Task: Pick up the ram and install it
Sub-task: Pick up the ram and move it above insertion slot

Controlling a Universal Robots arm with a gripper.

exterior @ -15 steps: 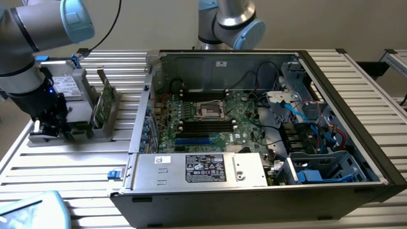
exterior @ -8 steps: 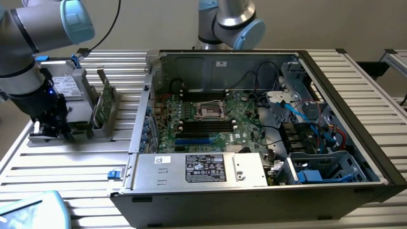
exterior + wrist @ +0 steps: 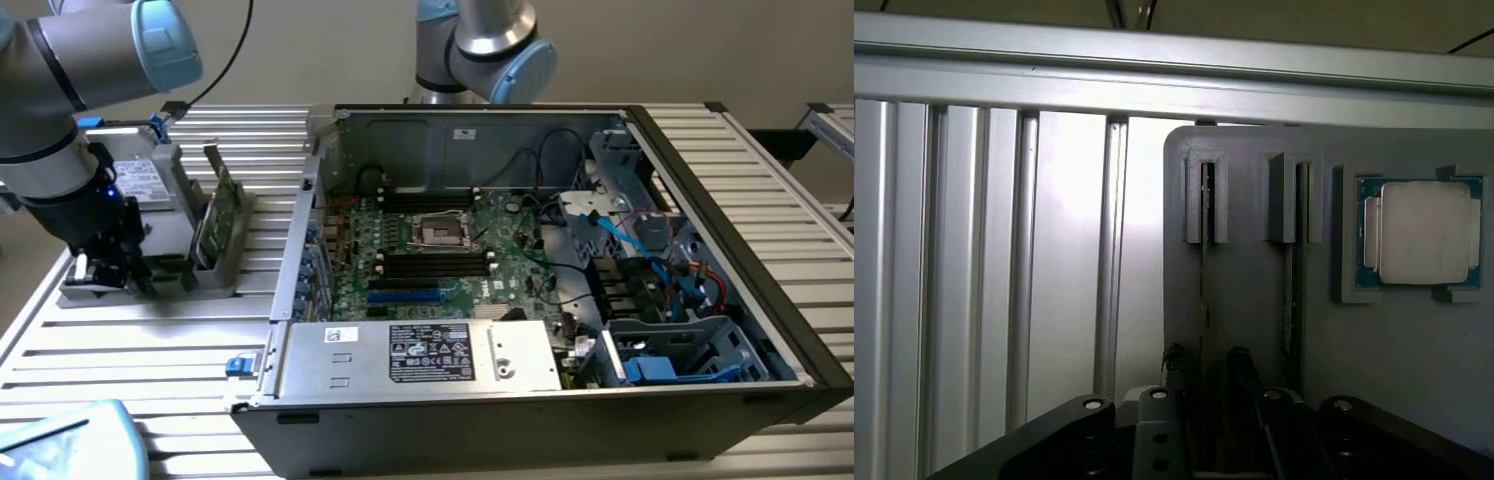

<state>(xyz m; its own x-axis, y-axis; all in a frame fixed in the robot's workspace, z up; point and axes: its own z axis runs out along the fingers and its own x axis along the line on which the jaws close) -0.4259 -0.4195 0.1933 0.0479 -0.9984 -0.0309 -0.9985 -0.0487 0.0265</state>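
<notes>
The task is judged to be at its start. Nothing is installed, and the long black memory slots (image 3: 434,262) on the green motherboard (image 3: 501,225) inside the open black computer case (image 3: 400,135) are seen bare. The ram (image 3: 1205,270), a thin green circuit-board stick viewed edge-on, is seated upright in a slot of the grey moulded holder (image 3: 1244,300). The holder is placed on the slatted aluminium table (image 3: 160,350), near its edge at the exterior view's left. The dark two-fingered gripper (image 3: 1206,360) is lowered over the stick, its fingers held narrowly apart on either side, not closed. Lifting, carrying and seating are left. The stick's chips and label cannot be made out.
</notes>
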